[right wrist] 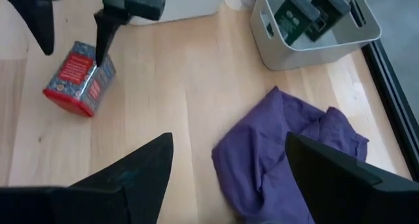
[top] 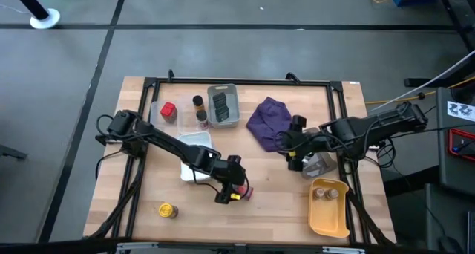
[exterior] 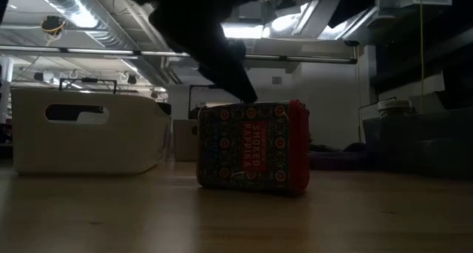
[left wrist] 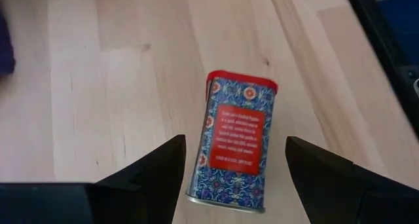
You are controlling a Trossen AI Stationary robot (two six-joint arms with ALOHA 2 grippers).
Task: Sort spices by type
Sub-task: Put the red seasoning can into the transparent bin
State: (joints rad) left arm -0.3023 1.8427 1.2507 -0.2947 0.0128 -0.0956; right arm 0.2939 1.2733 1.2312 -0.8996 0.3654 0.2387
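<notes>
- I've got the wooden table under both arms, largest thing here, with everything spread across it.
- The purple cloth lies crumpled toward the back right, just beside my right arm; the right wrist view shows it close below the camera.
- The yellow tray sits at the front right corner with what look like two small jars at its far end.
- The grey tray is at the back centre, dark tins lying inside it.
- A pale tray sits partly under my left arm, and a clear tray at the back left holds a red tin.
- Two dark-capped jars stand between the clear tray and the grey tray.
- My left gripper is at the front centre, fingers spread apart with one either side of the paprika tin, not squeezing it that I can see.
- That paprika tin, red-capped with a blue patterned wrap, lies on its side on the bare wood near the front edge.
- My right gripper hovers over the cloth's edge, fingers wide apart, nothing between them.
- A yellow-lidded jar stands alone at the front left.
</notes>
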